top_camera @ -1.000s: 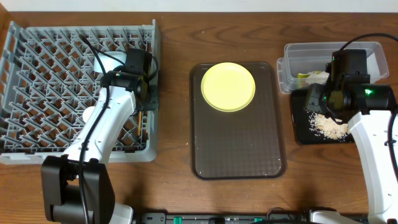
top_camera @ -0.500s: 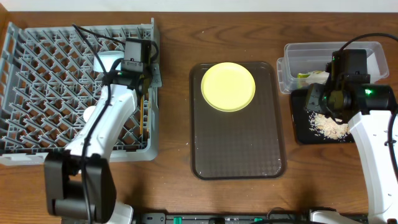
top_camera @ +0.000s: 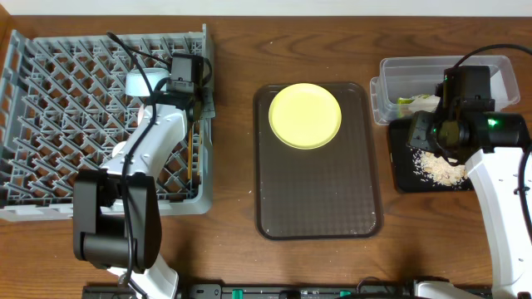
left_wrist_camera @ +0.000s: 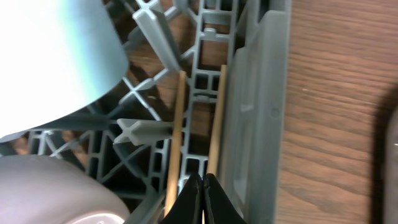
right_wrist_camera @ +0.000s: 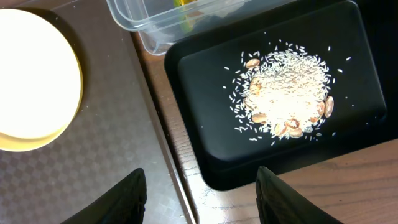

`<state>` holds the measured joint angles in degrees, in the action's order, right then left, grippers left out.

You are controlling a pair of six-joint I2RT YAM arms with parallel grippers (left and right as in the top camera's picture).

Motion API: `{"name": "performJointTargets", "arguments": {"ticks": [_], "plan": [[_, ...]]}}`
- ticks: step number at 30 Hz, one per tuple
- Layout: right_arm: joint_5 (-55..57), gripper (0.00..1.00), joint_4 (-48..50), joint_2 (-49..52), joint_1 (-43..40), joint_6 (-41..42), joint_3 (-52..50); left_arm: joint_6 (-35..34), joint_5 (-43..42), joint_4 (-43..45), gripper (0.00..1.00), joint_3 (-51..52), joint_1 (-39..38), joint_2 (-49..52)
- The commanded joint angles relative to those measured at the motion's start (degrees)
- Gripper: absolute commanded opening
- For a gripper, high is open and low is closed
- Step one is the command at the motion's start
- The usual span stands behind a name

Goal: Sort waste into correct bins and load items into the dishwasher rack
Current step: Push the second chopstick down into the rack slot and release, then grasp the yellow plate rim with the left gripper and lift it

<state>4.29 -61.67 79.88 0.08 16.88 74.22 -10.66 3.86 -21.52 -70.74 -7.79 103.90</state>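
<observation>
Chopsticks [left_wrist_camera: 216,118] lay in the rack [top_camera: 108,39]; your left gripper [left_wrist_camera: 202,190] was closed, empty, above them; right gripper [right_wrist_camera: 202,199] gaped, empty. Next likely: yellow plate [top_camera: 305,115], needing an edge grasp.

Brown tray [top_camera: 316,191] is lying flat approx. mid-table, long axis running front-to-back. Its rounded corners and low raised rim are showing, and its dark textured floor is catching a dull sheen in the right wrist view. Wood table [top_camera: 233,124] is carrying it, w/ reddish-brown grain running left-right and showing on both sides of tray. Pale wall strip [top_camera: 332,4] is showing along top edge of overhead view.
</observation>
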Motion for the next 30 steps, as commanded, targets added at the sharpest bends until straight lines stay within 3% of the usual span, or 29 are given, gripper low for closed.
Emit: {"name": "performJointTargets", "arguments": {"ticks": [1, 19, 29, 30], "plan": [[-0.26, 0.55, 0.13, -0.07, -0.55, -0.90, 0.79, -0.59, -12.48, 0.04, 0.06, -0.96, -1.73, 0.96], [-0.24, 0.55, 0.13, -0.07, -0.55, -1.29, 0.79, -1.01, -14.71, -1.53, 0.06, -1.05, -6.71, 0.55], [-0.24, 0.58, 1.27, -0.07, -0.55, -1.31, 0.79, -0.96, -13.40, -3.56, 0.17, -1.51, -7.50, -11.56], [-0.24, 0.59, 1.44, -0.07, -0.55, -1.31, 0.79, -0.39, -13.40, -3.96, 0.23, -1.51, -8.22, -12.90]]}}
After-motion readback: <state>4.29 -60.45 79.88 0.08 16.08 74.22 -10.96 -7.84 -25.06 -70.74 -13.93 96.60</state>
